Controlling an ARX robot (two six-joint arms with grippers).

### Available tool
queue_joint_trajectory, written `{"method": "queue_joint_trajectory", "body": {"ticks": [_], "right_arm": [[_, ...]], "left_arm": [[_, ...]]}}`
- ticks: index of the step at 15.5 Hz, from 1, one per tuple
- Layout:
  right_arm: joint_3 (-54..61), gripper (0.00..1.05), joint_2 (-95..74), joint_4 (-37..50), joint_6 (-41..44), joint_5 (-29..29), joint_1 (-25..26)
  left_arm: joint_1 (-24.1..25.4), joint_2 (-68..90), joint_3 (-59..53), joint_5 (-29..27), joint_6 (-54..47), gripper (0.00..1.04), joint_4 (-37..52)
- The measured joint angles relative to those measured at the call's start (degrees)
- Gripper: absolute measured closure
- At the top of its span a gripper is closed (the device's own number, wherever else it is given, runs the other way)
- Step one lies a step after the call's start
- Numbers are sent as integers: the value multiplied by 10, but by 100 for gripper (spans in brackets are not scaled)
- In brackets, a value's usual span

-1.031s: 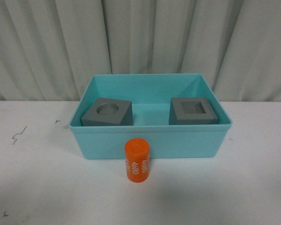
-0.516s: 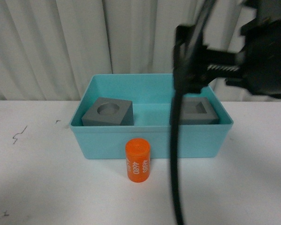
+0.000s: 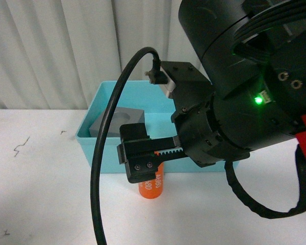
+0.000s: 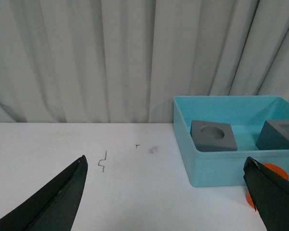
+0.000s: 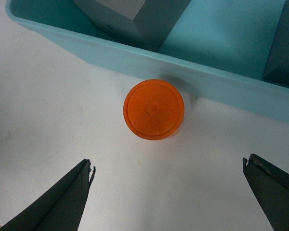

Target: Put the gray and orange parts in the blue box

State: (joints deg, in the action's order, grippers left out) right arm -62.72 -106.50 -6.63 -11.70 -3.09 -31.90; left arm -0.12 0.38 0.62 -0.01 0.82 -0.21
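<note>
A white table [image 4: 62, 144] bears a turquoise-blue plastic box [image 4: 216, 171] holding a round-recessed gray cube [image 4: 213, 136] and a square-recessed gray cube [image 4: 279, 134]. The right gripper [image 5: 167, 166], jaws wide and empty, hangs over the orange cylinder [image 5: 153, 109] standing just beside the box; the left gripper [image 4: 164, 162] is likewise wide, empty.

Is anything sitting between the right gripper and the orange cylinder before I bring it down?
Nothing visible does. The open right gripper hangs above the upright orange plastic cylinder, which stands on the white table. The front wall of the turquoise-blue plastic bin stands close beside the cylinder, but seemingly off the fingers' closing line.
</note>
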Motion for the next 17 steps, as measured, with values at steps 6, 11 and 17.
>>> {"method": "queue_joint_trajectory", "body": {"ticks": [6, 11, 17], "right_arm": [[-55, 6, -56, -28, 13, 3, 11], [-89, 6, -98, -30, 12, -15, 23], [-115, 6, -143, -11, 10, -44, 6]], "left_arm": [[0, 0, 0, 0, 0, 7, 0], [0, 0, 0, 0, 0, 7, 0], [0, 0, 0, 0, 0, 7, 0]]}}
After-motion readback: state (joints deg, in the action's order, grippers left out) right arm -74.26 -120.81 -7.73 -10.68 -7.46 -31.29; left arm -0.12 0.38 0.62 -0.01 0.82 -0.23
